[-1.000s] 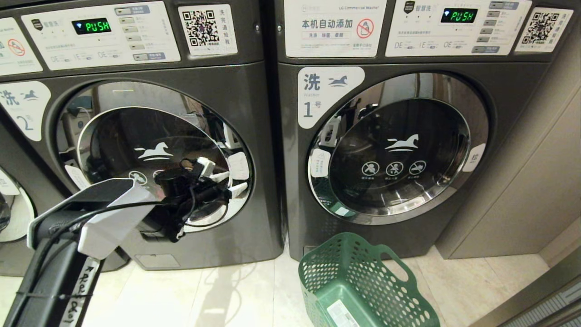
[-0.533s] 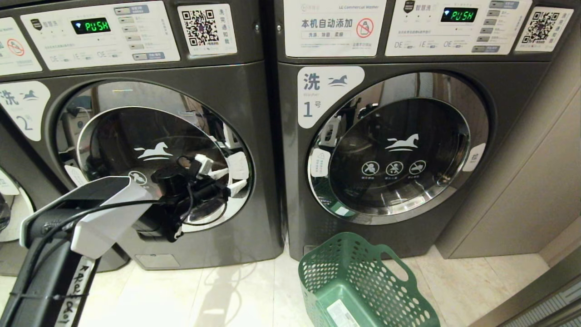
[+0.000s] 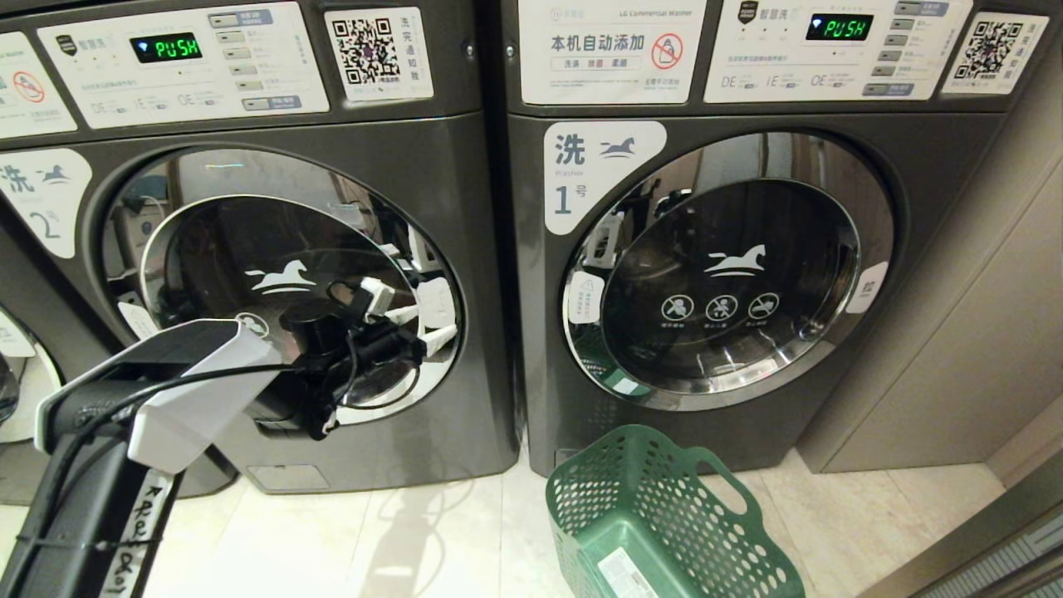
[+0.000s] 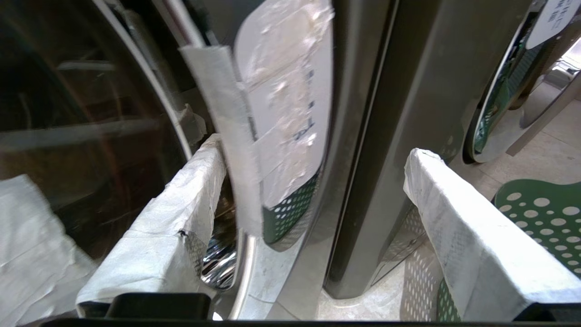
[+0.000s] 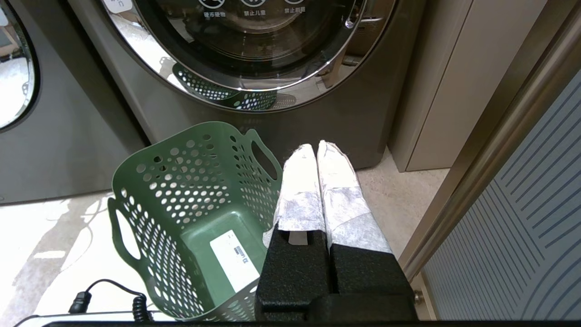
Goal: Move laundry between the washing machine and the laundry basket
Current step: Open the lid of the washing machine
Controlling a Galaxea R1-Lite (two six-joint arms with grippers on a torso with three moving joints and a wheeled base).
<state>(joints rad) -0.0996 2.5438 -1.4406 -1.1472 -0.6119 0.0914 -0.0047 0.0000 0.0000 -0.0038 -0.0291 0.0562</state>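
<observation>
your left gripper (image 3: 419,326) sits jaws apart at the right rim of the washing machine (image 3: 274,282) door, likely to pull it open. right gripper (image 5: 316,156) parked, pressed together over the empty laundry basket (image 3: 664,515); no laundry visible.

Both washers' green displays (image 3: 166,46) read "PUSH". The left washer (image 3: 465,249) bears a white label (image 3: 41,195) marked "洗 2"; the right washer (image 3: 531,332) bears "洗 1号" and a panel (image 3: 610,50) reading "本机自动添加".

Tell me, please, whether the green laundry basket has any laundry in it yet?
Empty. The right wrist view looks straight into the laundry basket: only its bare green bottom and a white sticker show, no cloth.
</observation>
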